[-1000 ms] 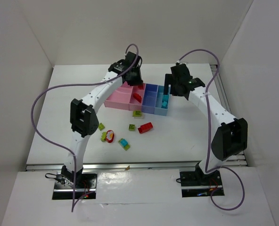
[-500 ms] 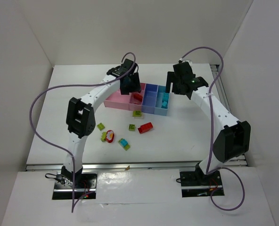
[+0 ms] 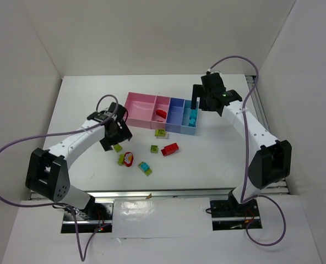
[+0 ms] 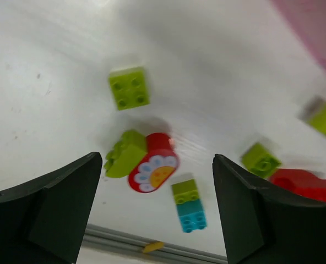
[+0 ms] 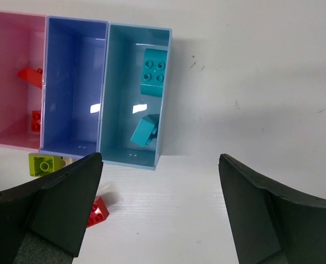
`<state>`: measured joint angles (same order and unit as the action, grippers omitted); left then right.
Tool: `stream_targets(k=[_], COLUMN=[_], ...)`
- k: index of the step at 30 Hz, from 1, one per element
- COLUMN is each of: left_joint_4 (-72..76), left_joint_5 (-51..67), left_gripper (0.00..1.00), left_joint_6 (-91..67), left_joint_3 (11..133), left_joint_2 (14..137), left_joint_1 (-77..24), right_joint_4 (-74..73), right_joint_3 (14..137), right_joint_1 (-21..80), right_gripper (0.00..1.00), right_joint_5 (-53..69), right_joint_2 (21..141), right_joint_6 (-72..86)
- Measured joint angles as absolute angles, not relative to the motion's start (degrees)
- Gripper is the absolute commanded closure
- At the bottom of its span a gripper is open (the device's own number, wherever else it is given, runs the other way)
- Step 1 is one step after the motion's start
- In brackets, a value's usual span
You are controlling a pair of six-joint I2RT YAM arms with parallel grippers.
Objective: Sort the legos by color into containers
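Observation:
The containers (image 3: 140, 104) stand in a row at the table's middle: two pink, one blue, one light blue. A red lego (image 3: 161, 114) lies in the second pink bin (image 5: 9, 66). Two teal legos (image 5: 153, 71) lie in the light blue bin (image 5: 113, 93). My left gripper (image 3: 114, 135) hovers open and empty over loose legos: a green brick (image 4: 129, 88), a red flower piece (image 4: 155, 170) joined to a green one, and a green-and-cyan stack (image 4: 189, 205). My right gripper (image 5: 160, 165) hangs open and empty at the light blue bin's near right corner.
More loose legos lie in front of the bins: a green one (image 3: 161, 132) against the blue bin (image 3: 175, 113), another green (image 3: 154, 148) and a red one (image 3: 170, 149). The table's metal front rail (image 3: 152, 192) runs just in front of the stack. White walls enclose the table.
My left arm swung away from the pink bins, down and left to the loose legos, and its jaws opened. The right arm barely moved.

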<state>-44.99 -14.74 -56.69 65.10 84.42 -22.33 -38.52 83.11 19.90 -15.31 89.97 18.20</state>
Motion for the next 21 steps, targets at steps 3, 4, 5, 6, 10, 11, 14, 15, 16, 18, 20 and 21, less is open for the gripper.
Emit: stream_targets(k=[3, 4, 5, 6, 10, 11, 14, 15, 16, 18, 20, 21], left_joint_4=[-46.5, -46.9, -46.8, -46.4, -41.7, -40.8, -38.7, -37.9, -37.0, -36.4, -35.7, -35.2], left_joint_5=[-14.8, -14.8, -14.8, -14.7, -14.6, -14.5, -13.8, -13.6, -13.4, -13.2, -13.1, -13.1], left_gripper=[0.08, 0.08, 0.08, 0.08, 0.14, 0.16, 0.25, 0.25, 0.25, 0.28, 0.32, 0.38], left_joint_6=[-61.3, -62.3, -63.4, -64.0, -65.0, -65.0, -64.7, -64.6, -64.5, -64.4, -64.2, -64.1], left_joint_3=[61.1, 60.8, 60.7, 60.7, 58.9, 58.2, 56.7, 56.7, 56.7, 57.1, 57.7, 58.0], left_joint_2=[84.7, 84.8, 84.8, 85.2, 88.5, 89.4, 92.6, 93.7, 94.6, 96.0, 96.4, 96.6], left_joint_1=[-21.5, -21.1, -20.6, -19.7, -16.4, -16.0, -15.3, -15.1, -15.1, -15.1, -15.1, -15.1], right_joint_4=[-38.5, -38.5, -38.5, -38.5, -38.5, -38.5, -38.5, -38.5, -38.5, -38.5, -38.5, -38.5], right_joint_3=[83.1, 83.1, 83.1, 83.1, 83.1, 83.1, 83.1, 83.1, 83.1, 83.1, 83.1, 83.1], right_joint_1=[20.4, 20.6, 20.8, 20.9, 21.0, 21.0, 21.0, 21.0, 21.0, 21.0, 21.0, 21.0], right_gripper=[0.07, 0.07, 0.07, 0.07, 0.06, 0.06, 0.06, 0.06, 0.06, 0.06, 0.06, 0.06], right_joint_5=[-14.5, -14.3, -14.2, -14.2, -14.2, -14.2, -14.2, -14.2, -14.3, -14.6, -14.6, -14.7], right_joint_2=[91.1, 91.5, 92.0, 92.3, 92.8, 92.8, 92.8, 92.9, 92.9, 93.1, 93.4, 93.4], right_joint_6=[18.2, 18.2, 18.2, 18.2, 18.1, 18.1, 17.9, 17.8, 17.7, 17.5, 17.5, 17.5])
